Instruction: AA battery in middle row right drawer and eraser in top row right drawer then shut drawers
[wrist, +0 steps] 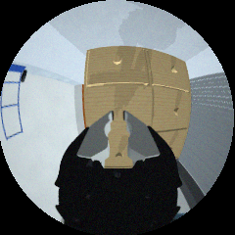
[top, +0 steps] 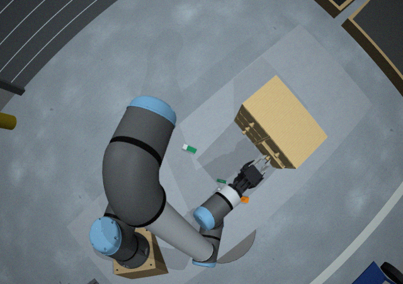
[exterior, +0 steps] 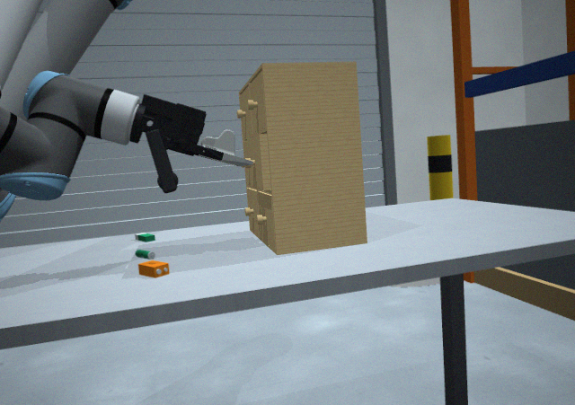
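The wooden chest (top: 284, 121) (exterior: 315, 159) (wrist: 166, 78) stands upright. My gripper (top: 267, 158) (exterior: 251, 162) (wrist: 117, 111) is shut on the knob of the right drawer in the middle row. That drawer (top: 272, 153) (wrist: 98, 105) stands slightly out from the chest front. The top-row right drawer looks shut in the exterior view. The AA battery (top: 221, 181) (exterior: 145, 254), a small green cylinder, lies on the table in front of the chest. The eraser (top: 190, 149) (exterior: 145, 237), a green and white block, lies on the table farther left.
An orange block (top: 244, 199) (exterior: 153, 268) with two round metal ends lies near the battery, close beside the wrist in the top view. Other knobs (top: 251, 124) (exterior: 261, 217) (wrist: 117, 62) stick out from the chest front. The table's edge (exterior: 324, 278) runs past the chest's right side.
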